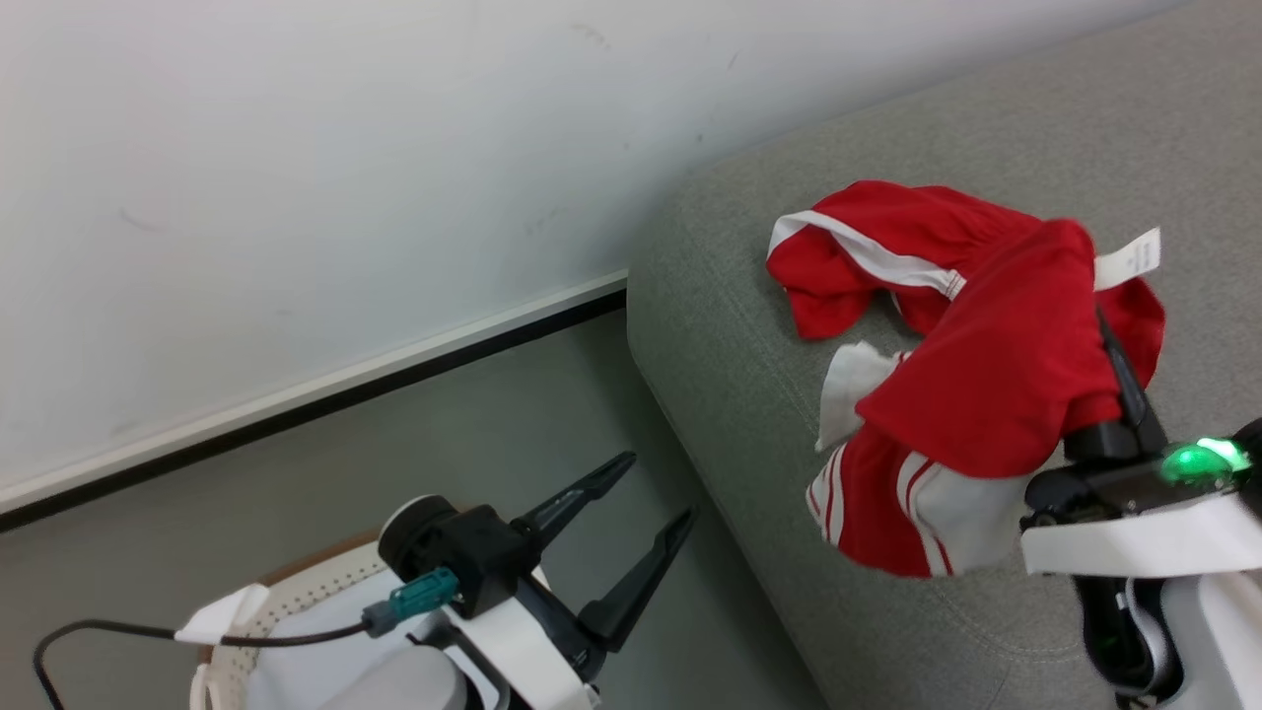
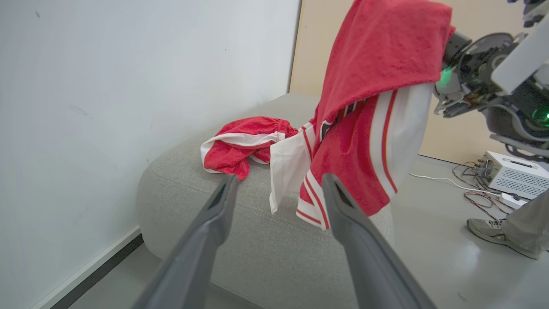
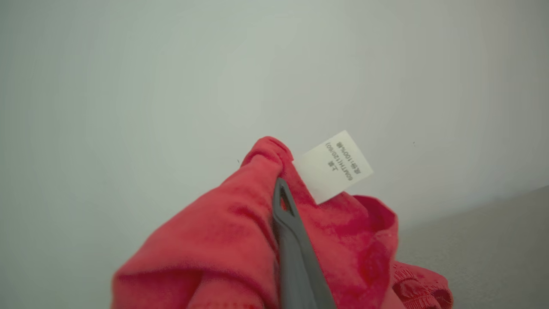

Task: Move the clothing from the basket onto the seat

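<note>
Head view: the right gripper [image 1: 1104,330] pinches a red garment [image 1: 986,394] above the sofa [image 1: 749,414], beside another garment [image 1: 868,247] lying on the sofa. Best lowered until it rests well in from the sofa's edge, then released. The left gripper [image 1: 661,485] hangs spread and empty beside the sofa.

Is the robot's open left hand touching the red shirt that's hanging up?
Apart. In the head view, the open left hand sits beside the large grey fabric sofa, and bare cushion separates it from the hanging red-and-white soft garment.
</note>
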You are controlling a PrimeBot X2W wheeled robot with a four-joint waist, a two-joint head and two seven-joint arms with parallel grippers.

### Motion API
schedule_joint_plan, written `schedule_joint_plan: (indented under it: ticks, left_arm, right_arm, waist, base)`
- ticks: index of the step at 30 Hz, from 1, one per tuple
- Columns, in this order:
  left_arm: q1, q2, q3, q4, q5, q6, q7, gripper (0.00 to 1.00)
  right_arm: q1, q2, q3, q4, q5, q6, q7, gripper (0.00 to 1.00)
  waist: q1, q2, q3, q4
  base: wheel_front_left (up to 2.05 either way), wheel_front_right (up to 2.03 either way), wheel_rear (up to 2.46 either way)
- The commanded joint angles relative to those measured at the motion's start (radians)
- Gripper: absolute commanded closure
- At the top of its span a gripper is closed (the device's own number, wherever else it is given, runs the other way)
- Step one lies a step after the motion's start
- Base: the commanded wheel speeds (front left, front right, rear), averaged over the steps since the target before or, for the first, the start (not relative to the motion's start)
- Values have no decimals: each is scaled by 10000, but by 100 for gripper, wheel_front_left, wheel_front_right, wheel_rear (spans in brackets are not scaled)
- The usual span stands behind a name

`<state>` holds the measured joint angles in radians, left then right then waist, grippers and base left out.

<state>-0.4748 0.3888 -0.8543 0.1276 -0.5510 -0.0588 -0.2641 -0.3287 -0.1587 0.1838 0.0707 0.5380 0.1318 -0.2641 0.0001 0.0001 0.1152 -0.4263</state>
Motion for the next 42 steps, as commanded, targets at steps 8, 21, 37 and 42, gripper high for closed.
schedule_joint_plan:
  ticks: [8, 21, 37, 42]
  left_arm:
    - [-238, 655, 201, -504, 321, -225, 0, 0]
    - [-484, 1977, 535, -1467, 441, -395, 149, 0]
    - [-779, 3069, 867, -2202, 368, -537, 104, 0]
    - [-709, 3018, 887, -2056, 323, -554, 68, 0]
  right_arm:
    - [-1872, -841, -1086, -345, 166, -23, 261, 100]
    - [-4295, -1772, -4882, -1359, -583, -23, 2620, 100]
    - [-4856, -677, -6504, 1184, -3656, -23, 4404, 100]
    - [-4801, -632, -6103, 2448, -4285, -23, 5939, 95]
  waist:
    - [-1, -1, 1348, 668]
    - [-1, -1, 3306, 1135]
    - [-1, -1, 5162, 1763]
    - [-1, -1, 5172, 1902]
  base:
    - [0, 0, 0]
    - [0, 0, 0]
    - [0, 0, 0]
    - [0, 0, 0]
